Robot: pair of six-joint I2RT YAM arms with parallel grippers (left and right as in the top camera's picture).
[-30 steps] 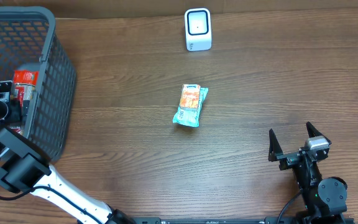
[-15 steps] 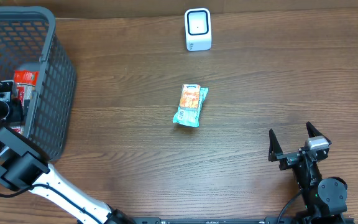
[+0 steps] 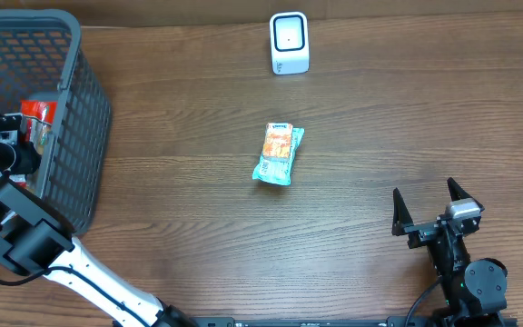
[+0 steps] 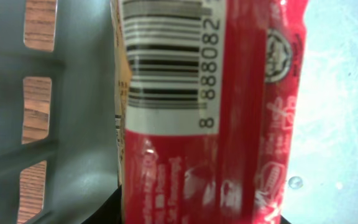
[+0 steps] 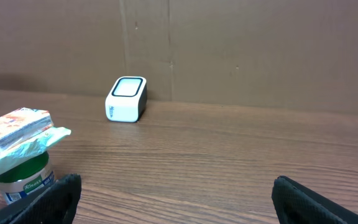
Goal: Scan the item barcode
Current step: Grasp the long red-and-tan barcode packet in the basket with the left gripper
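Reaches deep inside the basket [image 3: 80,136] with the left gripper [image 3: 16,136], close against the red pack [image 3: 36,110]. Finds that pack a touch nearer the basket's far rim than half a second ago, slightly tilted, with the wrist shifted along the same way. Fills the left wrist view with the pack's side and its barcode [image 4: 163,62], just beside the grey basket wall. Cannot tell from any view how far apart the claw's jaws stand, nor whether gripping the pack. Reads, as a judgement, like a setting-down of the pack in the basket, with the arm's pull back out of the basket not yet done. Keeps the right gripper [image 3: 425,211] spread wide and empty, far across from the basket, unmoved.
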